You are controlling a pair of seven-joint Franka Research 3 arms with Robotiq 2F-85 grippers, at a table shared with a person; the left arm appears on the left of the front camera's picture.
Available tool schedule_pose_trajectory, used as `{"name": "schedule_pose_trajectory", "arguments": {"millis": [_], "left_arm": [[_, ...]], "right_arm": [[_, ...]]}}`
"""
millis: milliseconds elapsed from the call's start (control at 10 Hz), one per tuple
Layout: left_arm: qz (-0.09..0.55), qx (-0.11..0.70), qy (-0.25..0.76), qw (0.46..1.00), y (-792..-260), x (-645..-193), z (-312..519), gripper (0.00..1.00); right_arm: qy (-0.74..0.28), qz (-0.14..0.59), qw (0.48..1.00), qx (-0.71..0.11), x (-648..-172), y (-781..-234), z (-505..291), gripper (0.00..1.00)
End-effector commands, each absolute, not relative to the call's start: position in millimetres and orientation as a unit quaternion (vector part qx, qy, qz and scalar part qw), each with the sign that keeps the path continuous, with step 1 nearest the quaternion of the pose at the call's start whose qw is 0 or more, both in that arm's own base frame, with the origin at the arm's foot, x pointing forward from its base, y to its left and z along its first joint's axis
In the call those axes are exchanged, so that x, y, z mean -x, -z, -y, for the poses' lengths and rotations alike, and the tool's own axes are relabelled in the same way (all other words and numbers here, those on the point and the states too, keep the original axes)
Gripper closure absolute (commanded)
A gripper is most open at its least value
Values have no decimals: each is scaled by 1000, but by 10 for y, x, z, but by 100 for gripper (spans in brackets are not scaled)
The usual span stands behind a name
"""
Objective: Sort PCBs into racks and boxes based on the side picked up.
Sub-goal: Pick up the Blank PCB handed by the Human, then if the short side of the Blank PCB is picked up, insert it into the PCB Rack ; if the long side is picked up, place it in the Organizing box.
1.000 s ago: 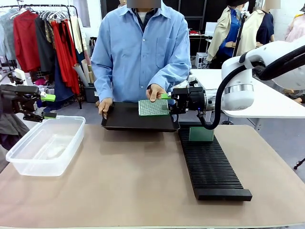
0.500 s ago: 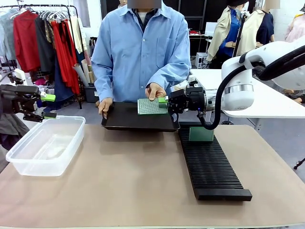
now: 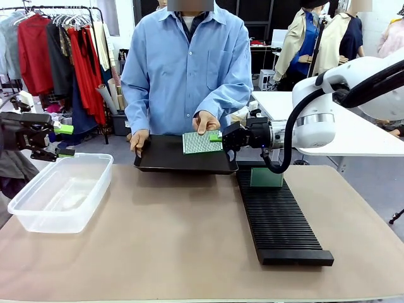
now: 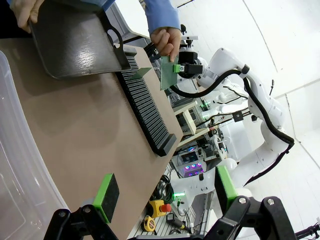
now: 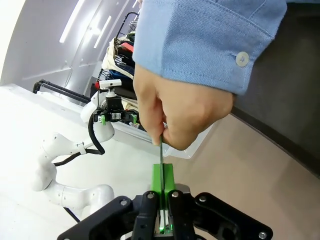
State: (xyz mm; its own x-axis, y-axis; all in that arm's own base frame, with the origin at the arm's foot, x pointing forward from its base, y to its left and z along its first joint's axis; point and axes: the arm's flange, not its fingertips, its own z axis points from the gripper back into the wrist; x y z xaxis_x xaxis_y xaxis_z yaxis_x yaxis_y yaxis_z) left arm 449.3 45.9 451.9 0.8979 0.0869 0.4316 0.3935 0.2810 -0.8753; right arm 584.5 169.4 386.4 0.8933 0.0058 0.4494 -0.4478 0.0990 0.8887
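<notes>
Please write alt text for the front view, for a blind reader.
The right tool is shut on the edge of a PCB that a person's hand holds by a black tray. The left tool hangs open near a clear box.

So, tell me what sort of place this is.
Probably a robotics lab or test workshop: the right gripper grips a PCB that a person's hand holds, at a work table with a slotted rack; a rail of hung clothes stands behind.
</notes>
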Motion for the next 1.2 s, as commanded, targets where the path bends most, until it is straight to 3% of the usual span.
{"name": "schedule_pose_trajectory", "arguments": {"millis": [0,1100], "left_arm": [[204,592,98,774,-4528,-4492,-463,0],[204,592,98,774,-4528,-4492,-463,0]], "right_arm": [[-155,155,728,-650,-5898,-3881,-1742,100],[-156,168,722,-653,-5844,-3861,-1694,100]]}}
